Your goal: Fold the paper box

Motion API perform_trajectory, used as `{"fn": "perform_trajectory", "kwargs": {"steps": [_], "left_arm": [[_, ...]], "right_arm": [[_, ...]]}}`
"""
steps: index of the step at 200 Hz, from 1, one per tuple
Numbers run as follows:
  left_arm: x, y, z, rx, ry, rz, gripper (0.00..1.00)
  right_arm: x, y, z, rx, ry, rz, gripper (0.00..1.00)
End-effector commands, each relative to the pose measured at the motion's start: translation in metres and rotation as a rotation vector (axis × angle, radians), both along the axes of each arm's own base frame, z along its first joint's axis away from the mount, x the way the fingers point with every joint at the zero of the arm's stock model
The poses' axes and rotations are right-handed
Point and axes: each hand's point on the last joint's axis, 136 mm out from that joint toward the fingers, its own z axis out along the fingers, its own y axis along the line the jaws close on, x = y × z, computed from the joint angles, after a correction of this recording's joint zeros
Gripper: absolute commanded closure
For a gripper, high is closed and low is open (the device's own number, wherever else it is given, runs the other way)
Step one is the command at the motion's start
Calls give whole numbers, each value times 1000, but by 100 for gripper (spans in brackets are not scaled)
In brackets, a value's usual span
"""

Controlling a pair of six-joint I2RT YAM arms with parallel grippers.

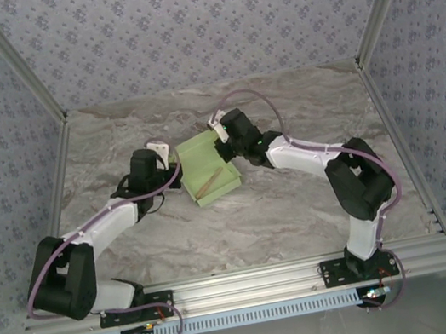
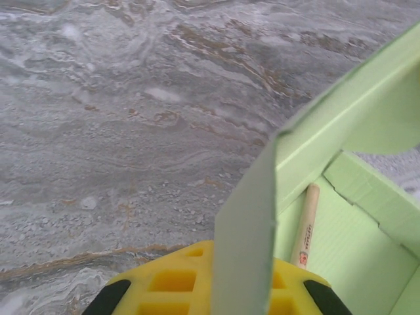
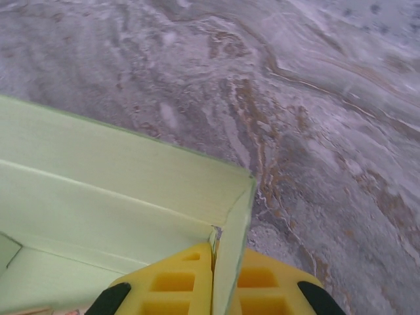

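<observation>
The paper box [image 1: 209, 169] is pale lime-green card, lying mid-table as an open shallow tray with its walls raised. A thin tan wooden stick [image 1: 208, 182] lies inside it, seen close up [image 2: 306, 225] in the left wrist view. My left gripper [image 1: 172, 160] is shut on the box's left wall [image 2: 246, 243], which rises between its yellow fingers [image 2: 172, 282]. My right gripper [image 1: 226, 139] is shut on the box's wall [image 3: 231, 256] at its far right corner, with yellow fingers [image 3: 172, 283] on both sides of the card. The box's inner back wall [image 3: 111, 190] spreads to the left.
The grey marbled tabletop [image 1: 299, 205] stretches all around the box. Patterned walls close in the back and both sides. An aluminium rail [image 1: 252, 281] with both arm bases runs along the near edge.
</observation>
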Motion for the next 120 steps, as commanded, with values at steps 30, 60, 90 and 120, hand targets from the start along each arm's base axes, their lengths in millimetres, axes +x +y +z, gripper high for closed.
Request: {"fn": "perform_trajectory", "kwargs": {"steps": [30, 60, 90, 120], "left_arm": [[26, 8, 27, -63, -59, 246, 93], [27, 4, 27, -50, -98, 326, 96], [25, 8, 25, -22, -137, 436, 97], [18, 13, 21, 1, -176, 541, 99]], "right_arm": [[1, -25, 4, -19, -42, -297, 93], [1, -20, 14, 59, -89, -334, 94], [-4, -19, 6, 88, -109, -355, 95], [-8, -20, 0, 132, -120, -361, 95]]}}
